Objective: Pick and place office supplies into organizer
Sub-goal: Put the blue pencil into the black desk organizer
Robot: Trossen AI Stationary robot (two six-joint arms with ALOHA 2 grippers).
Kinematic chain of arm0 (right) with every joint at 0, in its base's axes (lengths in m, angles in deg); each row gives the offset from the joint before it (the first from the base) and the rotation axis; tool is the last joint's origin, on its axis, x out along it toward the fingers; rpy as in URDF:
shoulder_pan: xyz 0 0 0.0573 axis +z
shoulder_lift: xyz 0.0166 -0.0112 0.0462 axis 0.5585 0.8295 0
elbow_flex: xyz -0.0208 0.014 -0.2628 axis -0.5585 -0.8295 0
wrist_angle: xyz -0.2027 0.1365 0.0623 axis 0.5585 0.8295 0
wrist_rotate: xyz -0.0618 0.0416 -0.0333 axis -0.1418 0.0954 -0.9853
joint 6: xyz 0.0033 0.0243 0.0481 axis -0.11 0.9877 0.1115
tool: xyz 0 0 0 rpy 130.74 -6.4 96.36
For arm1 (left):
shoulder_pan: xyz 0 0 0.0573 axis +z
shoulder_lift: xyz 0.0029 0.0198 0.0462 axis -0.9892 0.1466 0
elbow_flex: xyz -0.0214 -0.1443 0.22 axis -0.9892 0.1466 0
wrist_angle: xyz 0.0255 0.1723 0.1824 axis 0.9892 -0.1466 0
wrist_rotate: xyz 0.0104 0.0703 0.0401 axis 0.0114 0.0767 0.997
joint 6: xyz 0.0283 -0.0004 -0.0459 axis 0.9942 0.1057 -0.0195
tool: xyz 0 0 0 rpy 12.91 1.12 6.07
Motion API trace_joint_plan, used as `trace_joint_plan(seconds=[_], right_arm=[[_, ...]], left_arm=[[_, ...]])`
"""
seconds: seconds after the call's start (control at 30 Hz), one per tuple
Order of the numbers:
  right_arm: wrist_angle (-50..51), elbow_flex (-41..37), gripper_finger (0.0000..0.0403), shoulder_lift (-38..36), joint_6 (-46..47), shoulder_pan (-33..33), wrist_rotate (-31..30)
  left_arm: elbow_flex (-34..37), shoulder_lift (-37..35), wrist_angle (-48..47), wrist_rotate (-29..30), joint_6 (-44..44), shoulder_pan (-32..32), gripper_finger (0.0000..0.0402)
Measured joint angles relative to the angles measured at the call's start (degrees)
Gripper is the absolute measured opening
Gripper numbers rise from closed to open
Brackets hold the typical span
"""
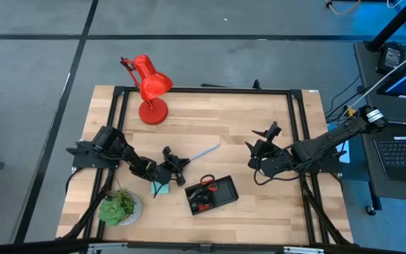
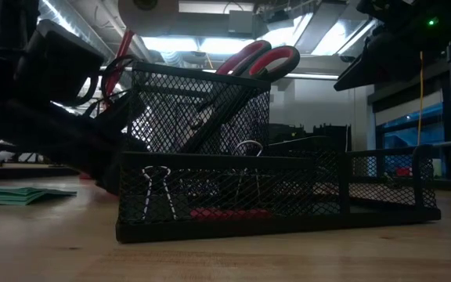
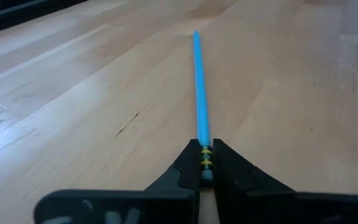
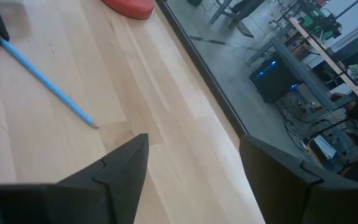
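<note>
Item under handling: the light blue pen (image 3: 197, 87), lying flat on the worktop (image 1: 245, 127) near its centre in the high view, at about 11 o'clock from the organizer (image 1: 213, 195).

Left gripper (image 3: 205, 171): fingers together, clamped on the pen's banded end; the rest of the shaft runs forward, free and resting on the wood.

Right gripper (image 4: 191, 168): fingers apart, empty, waiting at about 2 o'clock from the organizer.

Handling assessment: the pen appears light, thin, stiff and smooth. An end hold leaves a long overhang, so it may swing or slip in rotation when lifted; a hold nearer mid-shaft would balance better. It looks sturdy rather than fragile.

Organizer: already holds the red-handled scissors (image 2: 261, 56) upright in its rear cup and clips (image 2: 156, 188) in the front tray.
</note>
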Motion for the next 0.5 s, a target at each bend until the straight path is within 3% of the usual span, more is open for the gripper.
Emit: trace_joint_plan(seconds=[0.5], right_arm=[[0.0, 0.0, 0.0255, 0.0, -0.9, 0.0, 0.0]], left_arm=[[0.1, -17.1, -2.2, 0.0, 16.6, -0.1, 0.0014]])
